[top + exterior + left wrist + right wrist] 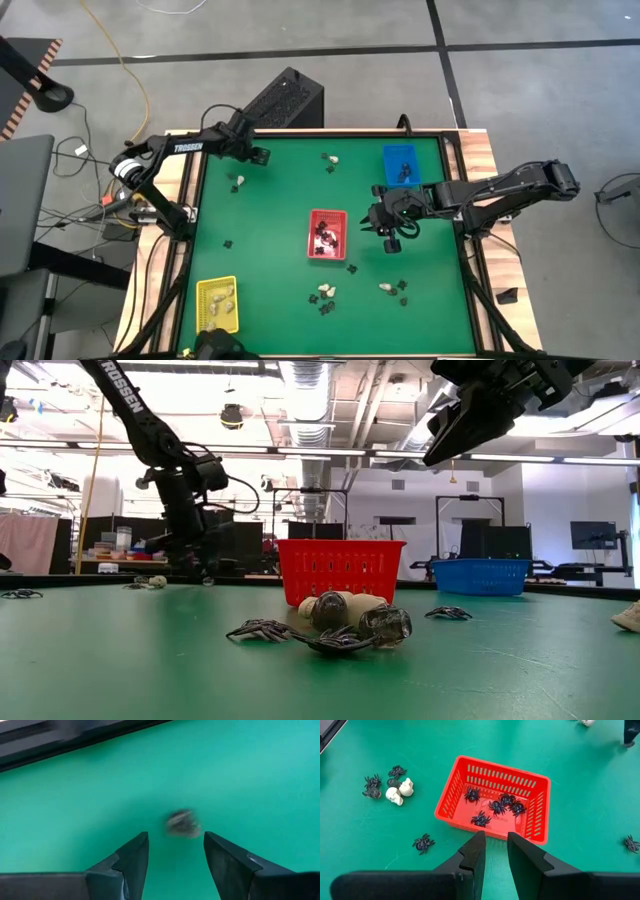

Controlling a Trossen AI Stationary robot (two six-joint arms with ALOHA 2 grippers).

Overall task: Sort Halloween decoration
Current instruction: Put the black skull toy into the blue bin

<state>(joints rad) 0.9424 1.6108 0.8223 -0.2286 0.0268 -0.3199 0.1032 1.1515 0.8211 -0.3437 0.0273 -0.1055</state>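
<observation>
Sorting looks about half done to me. My red plastic tray [492,800] in the middle of the green counter [270,210] holds several small black spiders [497,806], my yellow tray [217,305] near the front left corner holds a few cream skull lumps [224,296], and my blue tray [401,164] at the back right has some dark pieces in it too. Many pieces are not sorted yet: a mixed bunch of skulls and spiders [325,295] in front of the red tray, more [393,288] to its right, and a few [330,160] at the back. My left gripper [175,852] hangs over one blurry loose piece [183,823] near the back left, jaws apart and empty. My right gripper [494,851] hovers beside the red tray, jaws a little apart, holding nothing that I can see.
</observation>
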